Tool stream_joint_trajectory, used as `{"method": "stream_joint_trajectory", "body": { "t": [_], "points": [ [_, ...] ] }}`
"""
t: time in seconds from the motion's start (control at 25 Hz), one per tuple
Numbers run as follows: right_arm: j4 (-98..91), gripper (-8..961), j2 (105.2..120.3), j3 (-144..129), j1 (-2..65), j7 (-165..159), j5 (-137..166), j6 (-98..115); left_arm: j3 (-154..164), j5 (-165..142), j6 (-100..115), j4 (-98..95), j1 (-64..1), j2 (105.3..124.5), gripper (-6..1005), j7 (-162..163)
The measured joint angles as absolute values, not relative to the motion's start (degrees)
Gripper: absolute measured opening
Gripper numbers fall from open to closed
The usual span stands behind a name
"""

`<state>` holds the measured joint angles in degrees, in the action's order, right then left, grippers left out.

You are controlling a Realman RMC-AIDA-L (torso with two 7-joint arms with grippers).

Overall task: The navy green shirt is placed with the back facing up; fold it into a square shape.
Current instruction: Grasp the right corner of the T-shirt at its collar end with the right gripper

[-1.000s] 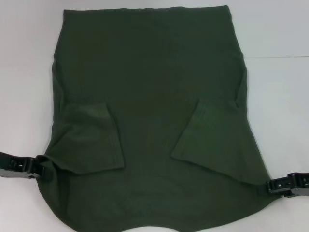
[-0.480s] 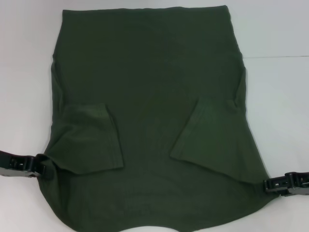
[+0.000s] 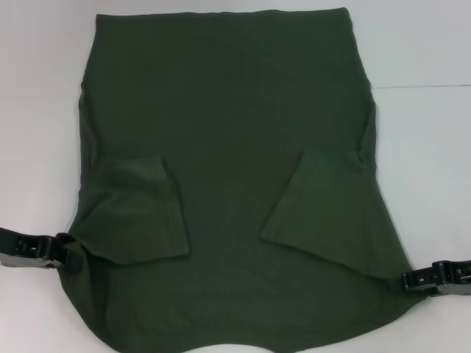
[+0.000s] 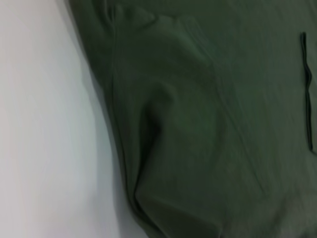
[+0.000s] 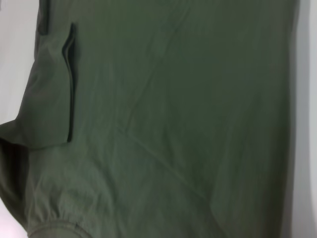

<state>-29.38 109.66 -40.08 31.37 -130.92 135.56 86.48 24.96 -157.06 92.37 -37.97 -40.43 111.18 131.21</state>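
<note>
Lying flat across a white table (image 3: 427, 51), the navy green shirt (image 3: 228, 132) fills most of the head view, plain side up, no lettering showing. Hem edge runs straight along the far side; the near edge curves and drops out of the picture. Both short sleeves are folded inward onto the body: the left sleeve (image 3: 140, 209) lies as a flap on the left half, the right sleeve (image 3: 313, 198) as a slanted flap on the right half, each with its ribbed cuff edge toward the middle. Bare cloth separates the two flaps.

Left gripper (image 3: 65, 252) sits at the shirt's near left edge, low on the table, its black body reaching in from the left. Its tip meets the cloth where the fabric bunches into a small pucker; it looks clamped on that edge, though the fingertips themselves are hidden by the fold. Right gripper (image 3: 407, 282) sits at the near right edge, black body reaching in from the right, tip touching the corner of the cloth; whether it is pinching or only touching cannot be told.

Left wrist view: olive cloth with a side seam and a deep crease beside white tabletop. Right wrist view: cloth again, with the folded sleeve's edge showing as a dark line, white tabletop along one side.
</note>
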Motion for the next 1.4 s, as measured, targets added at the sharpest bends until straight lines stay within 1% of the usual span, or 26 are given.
{"method": "stream_joint_trajectory", "body": {
  "t": [0.2,0.4,1.4],
  "points": [
    [-29.46,618,109.28,-39.95,31.62,-131.17,135.49,86.21,24.96,-157.0,92.37,-37.96,-40.52,111.18,28,131.22],
    [-29.69,421,109.17,-39.71,31.82,-131.35,135.27,86.58,24.96,-156.95,92.37,-37.96,-40.63,111.18,29,131.22],
    [-29.5,422,109.22,-40.09,32.29,-131.16,135.39,86.61,25.05,-156.98,92.36,-37.96,-40.92,111.18,29,131.3]
  ]
}}
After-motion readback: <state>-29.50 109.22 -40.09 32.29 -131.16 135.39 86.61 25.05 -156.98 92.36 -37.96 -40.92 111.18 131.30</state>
